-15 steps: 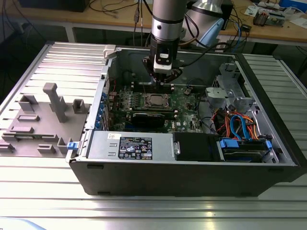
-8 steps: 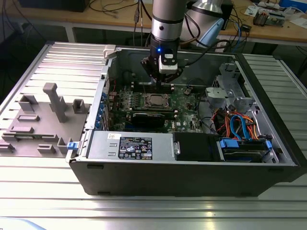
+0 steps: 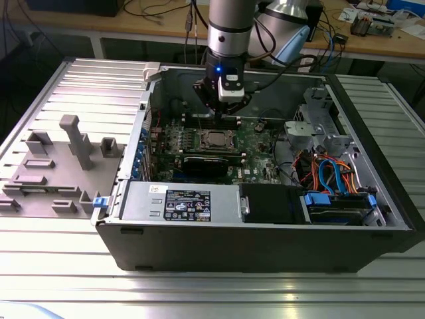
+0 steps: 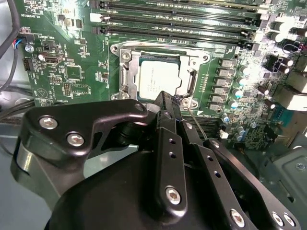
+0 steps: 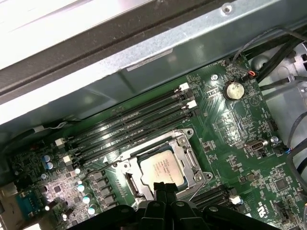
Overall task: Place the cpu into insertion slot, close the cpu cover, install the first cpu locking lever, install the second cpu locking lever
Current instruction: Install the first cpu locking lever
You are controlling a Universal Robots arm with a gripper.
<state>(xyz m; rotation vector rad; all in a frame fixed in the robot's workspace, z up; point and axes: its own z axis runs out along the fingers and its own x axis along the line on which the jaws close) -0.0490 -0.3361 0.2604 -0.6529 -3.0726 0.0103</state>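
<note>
One open computer case (image 3: 265, 246) lies on its side on the ribbed metal table (image 3: 199, 292), its power supply (image 3: 179, 203) nearest in the exterior view. Further in, the cpu (image 3: 216, 139) sits in the insertion slot (image 4: 123, 79) on the green motherboard (image 3: 255, 143), with the cpu cover (image 4: 196, 62) closed flat around it as a silver frame. In both wrist views the tool (image 4: 169, 101) has its black fingers (image 5: 163, 189) pressed together at the socket's edge, just beside the chip, gripping nothing visible. Beyond the socket run long black memory slots (image 5: 129, 127). Behind the case, cables (image 3: 159, 13) lie on a wooden bench (image 3: 372, 43).
</note>
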